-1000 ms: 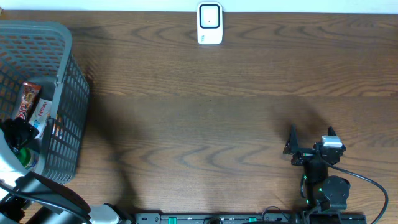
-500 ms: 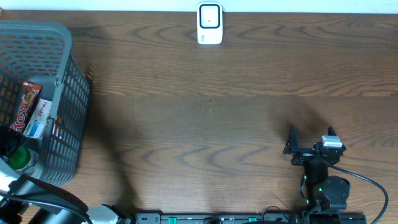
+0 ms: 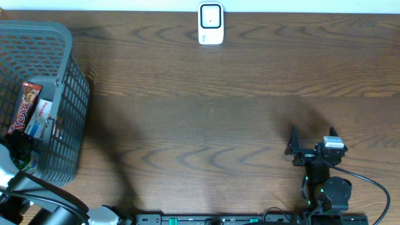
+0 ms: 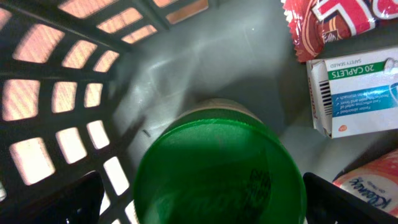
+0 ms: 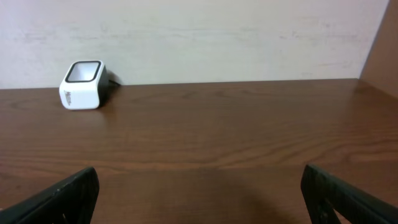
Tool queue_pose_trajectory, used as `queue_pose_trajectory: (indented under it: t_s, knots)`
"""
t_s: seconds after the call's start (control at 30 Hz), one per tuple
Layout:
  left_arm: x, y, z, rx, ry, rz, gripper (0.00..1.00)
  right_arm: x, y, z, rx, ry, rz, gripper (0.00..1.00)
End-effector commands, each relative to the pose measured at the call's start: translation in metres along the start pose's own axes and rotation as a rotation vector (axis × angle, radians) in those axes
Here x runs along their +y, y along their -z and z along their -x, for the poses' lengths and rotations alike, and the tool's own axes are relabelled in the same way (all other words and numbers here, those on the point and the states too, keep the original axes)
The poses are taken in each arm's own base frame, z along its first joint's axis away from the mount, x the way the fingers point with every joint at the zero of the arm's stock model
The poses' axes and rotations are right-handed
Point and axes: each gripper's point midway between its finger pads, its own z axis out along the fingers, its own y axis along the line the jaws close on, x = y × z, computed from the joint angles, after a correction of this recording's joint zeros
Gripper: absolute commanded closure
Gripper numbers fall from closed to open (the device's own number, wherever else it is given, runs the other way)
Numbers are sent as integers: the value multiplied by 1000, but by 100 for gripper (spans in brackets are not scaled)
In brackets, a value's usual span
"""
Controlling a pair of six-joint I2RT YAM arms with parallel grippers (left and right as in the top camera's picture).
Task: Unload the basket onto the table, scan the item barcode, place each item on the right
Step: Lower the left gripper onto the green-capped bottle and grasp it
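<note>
Now my left pincer (image 4: 199, 208), wide over the round green-lidded jar (image 4: 217, 165) at lower centre, may snag the wall of the grey plastic basket (image 4: 205, 56).

A dark brown wooden table (image 3: 219, 125) with a wavy grain carries two things, well apart. A grey plastic lattice basket (image 3: 67, 119) stands at its left end (partly cut off by the frame edge). A small white box-shaped scanner with a dark window (image 3: 210, 24) sits at the middle of the far edge, near the pale wall (image 5: 249, 31).
</note>
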Motion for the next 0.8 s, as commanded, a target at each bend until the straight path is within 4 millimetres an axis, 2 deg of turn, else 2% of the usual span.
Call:
queue_pose_trajectory:
  t_s: [0.0, 0.3, 0.63, 0.77]
  knots:
    - [1, -8, -10, 16, 19, -12, 1, -2, 0, 0, 0, 4, -8, 1]
    - [-5, -21, -6, -6, 27, -35, 1, -2, 0, -1, 0, 4, -8, 1]
    - [-7, -54, -17, 72, 57, -22, 1, -2, 0, -1, 0, 4, -8, 1]
    - [-8, -56, -15, 66, 58, -23, 5, -2, 0, -1, 0, 4, -8, 1]
